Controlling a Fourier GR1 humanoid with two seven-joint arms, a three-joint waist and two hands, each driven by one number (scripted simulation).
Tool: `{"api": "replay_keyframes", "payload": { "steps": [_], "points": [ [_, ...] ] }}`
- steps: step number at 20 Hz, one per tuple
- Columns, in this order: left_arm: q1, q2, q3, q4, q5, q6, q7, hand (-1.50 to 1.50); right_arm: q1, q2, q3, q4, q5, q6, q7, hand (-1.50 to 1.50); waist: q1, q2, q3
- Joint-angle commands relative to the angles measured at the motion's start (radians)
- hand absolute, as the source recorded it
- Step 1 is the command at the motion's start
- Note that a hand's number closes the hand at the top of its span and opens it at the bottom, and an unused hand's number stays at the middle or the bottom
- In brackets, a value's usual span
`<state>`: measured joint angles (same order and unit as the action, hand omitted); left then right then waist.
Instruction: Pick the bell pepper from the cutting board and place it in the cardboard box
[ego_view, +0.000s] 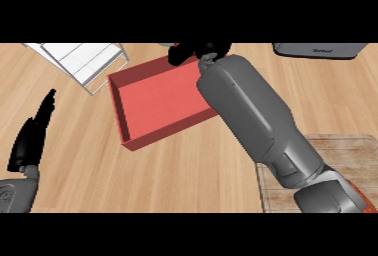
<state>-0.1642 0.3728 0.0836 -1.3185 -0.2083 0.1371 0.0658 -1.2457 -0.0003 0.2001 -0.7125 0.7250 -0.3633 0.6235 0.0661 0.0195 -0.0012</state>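
Note:
The box (159, 102) is a shallow red tray with low walls, lying at an angle on the wooden counter at upper centre. My right forearm stretches across its right side, and my right hand (193, 51) hangs over its far corner, seen from behind the wrist. No bell pepper shows anywhere; the hand and forearm could be hiding it. The inside of the box that I can see holds nothing. The wooden cutting board (347, 150) lies at the lower right, partly under my right arm. My left hand (31, 135) rests open at the left edge, fingers up.
A white wire rack (81, 60) stands at the back left, close to the box's left corner. A grey appliance (319, 50) sits at the back right. An orange-red sliver (362, 194) shows beside my right elbow; I cannot tell what it is.

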Motion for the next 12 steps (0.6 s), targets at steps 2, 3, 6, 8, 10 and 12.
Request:
{"api": "replay_keyframes", "payload": {
  "steps": [2, 3, 6, 8, 10, 12],
  "points": [
    [-0.007, -0.005, -0.007, 0.0, -0.005, -0.007, -0.023, 0.0, -0.098, 0.0, 0.0, 0.242, -0.022, -0.064, -0.017, 1.5, 0.032, 0.01, -0.001],
    [-0.017, -0.004, -0.016, -0.014, -0.014, -0.01, 0.033, 0.0, -0.06, 0.0, 0.018, 0.251, -0.042, -0.138, -0.036, 1.5, 0.019, 0.004, 0.0],
    [-0.035, -0.025, -0.024, 0.024, -0.026, 0.007, -0.016, 0.0, -0.063, 0.0, -0.048, 0.312, -0.115, -0.145, -0.056, -1.5, 0.033, 0.016, 0.0],
    [-0.044, -0.006, -0.006, 0.025, 0.0, -0.023, -0.036, 0.0, -0.061, 0.0, -0.048, 0.323, -0.181, -0.156, -0.045, -1.5, 0.058, 0.016, -0.001],
    [-0.063, -0.011, -0.006, 0.038, -0.007, -0.015, -0.011, 0.0, -0.078, 0.0, -0.079, 0.363, -0.197, -0.163, -0.088, -1.5, 0.047, 0.02, 0.0],
    [-0.053, -0.019, -0.032, 0.014, -0.019, -0.023, -0.009, 0.0, -0.079, 0.0, -0.063, 0.382, -0.211, -0.196, -0.116, -1.5, 0.072, 0.023, 0.0]
  ]
}}
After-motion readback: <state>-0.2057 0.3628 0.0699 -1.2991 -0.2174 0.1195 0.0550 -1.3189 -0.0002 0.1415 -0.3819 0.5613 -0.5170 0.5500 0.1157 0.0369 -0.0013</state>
